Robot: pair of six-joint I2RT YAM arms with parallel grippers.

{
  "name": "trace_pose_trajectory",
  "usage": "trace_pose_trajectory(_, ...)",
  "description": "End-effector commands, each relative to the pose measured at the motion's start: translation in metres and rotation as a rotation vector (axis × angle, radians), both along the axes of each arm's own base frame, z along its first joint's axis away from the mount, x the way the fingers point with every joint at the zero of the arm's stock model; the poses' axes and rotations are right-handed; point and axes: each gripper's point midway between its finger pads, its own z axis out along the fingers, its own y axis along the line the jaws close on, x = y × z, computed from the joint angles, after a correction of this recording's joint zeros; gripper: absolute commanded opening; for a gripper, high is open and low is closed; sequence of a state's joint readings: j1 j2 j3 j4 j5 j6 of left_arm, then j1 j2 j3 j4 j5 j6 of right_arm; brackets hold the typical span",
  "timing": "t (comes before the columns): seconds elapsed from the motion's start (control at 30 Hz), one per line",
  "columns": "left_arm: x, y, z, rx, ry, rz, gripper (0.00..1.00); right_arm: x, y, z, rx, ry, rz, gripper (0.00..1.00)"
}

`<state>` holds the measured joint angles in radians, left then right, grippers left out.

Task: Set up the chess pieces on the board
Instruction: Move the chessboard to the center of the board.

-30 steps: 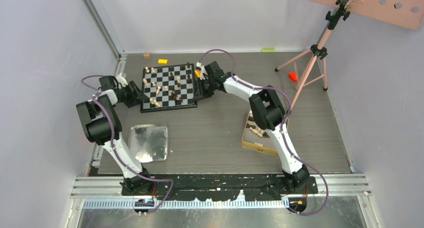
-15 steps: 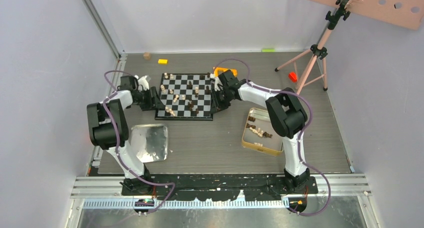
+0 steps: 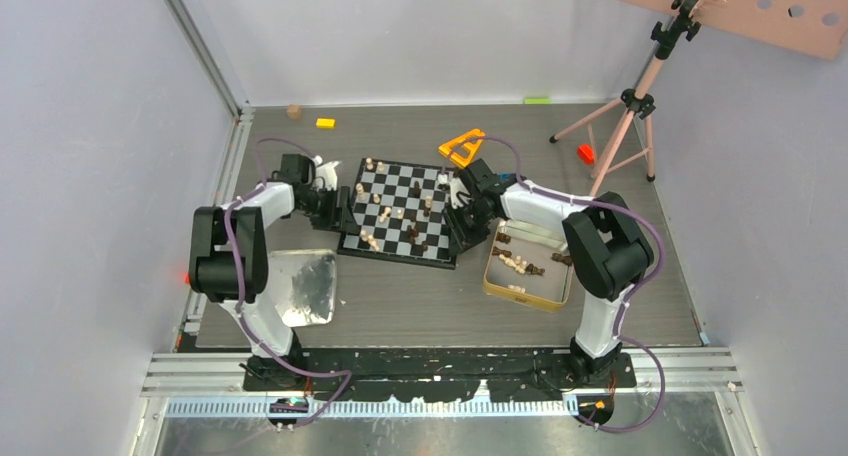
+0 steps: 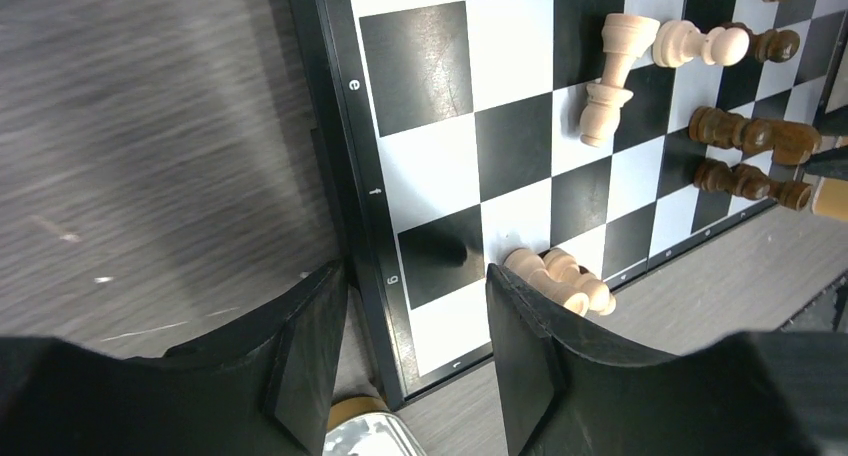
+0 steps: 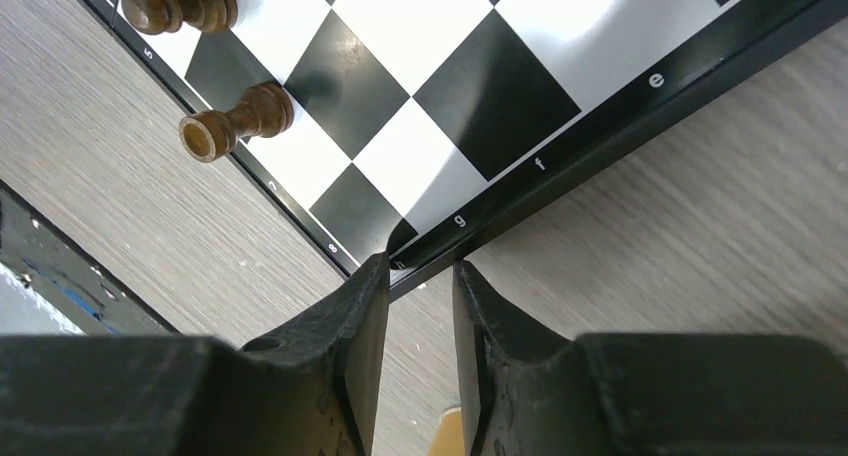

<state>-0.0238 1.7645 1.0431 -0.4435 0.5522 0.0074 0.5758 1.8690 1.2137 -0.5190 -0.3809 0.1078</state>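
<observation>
While the left gripper (image 4: 415, 276) straddles the board (image 4: 430, 66) border, fingers apart, the right gripper (image 5: 420, 266) meets its corner with narrow jaws, possibly clamped; I cannot tell.

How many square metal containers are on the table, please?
2. The silver tray lies by the left arm, nearer the arm bases than the board. The gold-rimmed tin lies right of the board, beside the right arm, with chess pieces inside. None seems hidden.
</observation>
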Motion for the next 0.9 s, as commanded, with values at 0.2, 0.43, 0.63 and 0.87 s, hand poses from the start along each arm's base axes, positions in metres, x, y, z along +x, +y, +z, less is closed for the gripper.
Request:
trace_pose_trajectory(0.2, -0.086, -0.055, 0.019, -0.215, 0.234, -0.203, 0.56, 0.003, 0.002, 0.041, 0.154, -0.109, 0.085, 0.48)
trace_pose_trajectory(0.43, -0.084, -0.052, 0.045, -0.194, 0.117, -0.253, 0.62, 0.030, -0.016, 0.067, 0.174, -0.161, 0.024, 0.61)
trace_pose_trajectory(0.63, -0.063, -0.041, 0.065, -0.129, -0.023, -0.223, 0.70, 0.057, -0.029, 0.083, 0.195, -0.213, -0.057, 0.68)
trace_pose_trajectory(0.87, -0.008, -0.006, 0.096, -0.138, -0.152, -0.003, 0.77, 0.084, -0.040, 0.082, 0.173, -0.260, -0.127, 0.74)
